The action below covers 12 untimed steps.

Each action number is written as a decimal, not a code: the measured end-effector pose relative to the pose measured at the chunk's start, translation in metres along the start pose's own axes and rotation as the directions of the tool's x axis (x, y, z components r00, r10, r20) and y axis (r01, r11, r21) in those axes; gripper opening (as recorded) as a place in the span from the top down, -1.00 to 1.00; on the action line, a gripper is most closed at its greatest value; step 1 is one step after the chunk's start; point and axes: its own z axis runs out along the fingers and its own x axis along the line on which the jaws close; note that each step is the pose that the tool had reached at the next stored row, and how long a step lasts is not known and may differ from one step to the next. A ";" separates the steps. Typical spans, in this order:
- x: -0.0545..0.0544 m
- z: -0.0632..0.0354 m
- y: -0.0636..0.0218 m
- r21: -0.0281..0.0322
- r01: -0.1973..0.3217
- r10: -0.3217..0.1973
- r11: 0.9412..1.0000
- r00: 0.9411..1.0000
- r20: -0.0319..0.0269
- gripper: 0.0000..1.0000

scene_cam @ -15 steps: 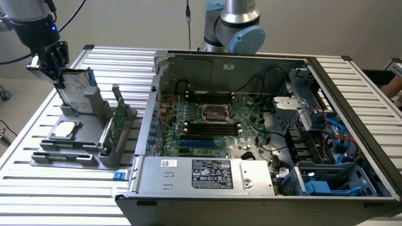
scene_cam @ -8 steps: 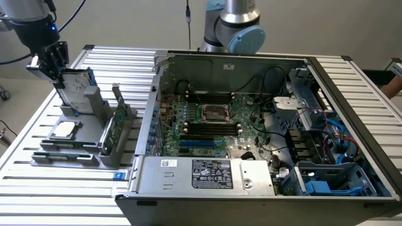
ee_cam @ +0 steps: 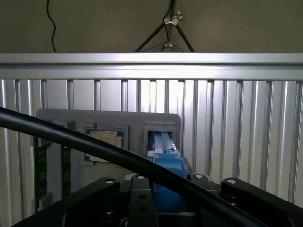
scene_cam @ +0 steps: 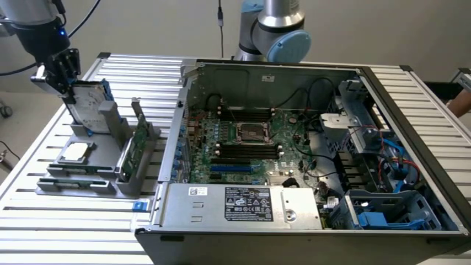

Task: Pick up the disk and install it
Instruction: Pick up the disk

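Note:
The disk (scene_cam: 90, 106) stands on edge in a slot of the grey holder (scene_cam: 74, 186) at the exterior view's left. It is silver-grey with a blue rail along its edge. My gripper (scene_cam: 68, 93) has come down onto its upper edge and is shut on it. In the wrist view the disk's blue rail (ee_cam: 164, 152) runs out from between the black gripper (ee_cam: 165, 205) toward the holder's slot (ee_cam: 161, 126). The disk's lower end still sits in the holder.
In the same holder, a square processor chip (scene_cam: 77, 152) lies flat and a green circuit card (scene_cam: 129, 155) stands on edge. The open computer case (scene_cam: 294, 160) fills the middle and right, with blue drive bays (scene_cam: 383, 215) at its near right. A hand (scene_cam: 462, 102) shows at the right edge.

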 end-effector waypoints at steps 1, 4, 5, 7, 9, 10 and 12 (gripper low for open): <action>0.000 0.0000 0.0000 0.000 0.000 0.000 1.000 1.000 0.000 0.34; 0.000 0.0000 0.0000 0.000 0.000 0.000 1.000 1.000 0.000 0.34; 0.000 0.0000 0.0000 0.000 0.000 0.000 1.000 1.000 0.000 0.34; 0.000 -0.0005 0.0001 0.000 0.000 0.000 1.000 1.000 0.000 0.34; 0.000 -0.0016 0.0001 0.000 0.000 0.000 1.000 1.000 0.000 0.34; 0.000 -0.0022 0.0001 0.000 0.000 0.000 1.000 1.000 0.000 0.34; 0.000 -0.0042 0.0002 0.000 0.000 0.000 1.000 1.000 -0.001 0.34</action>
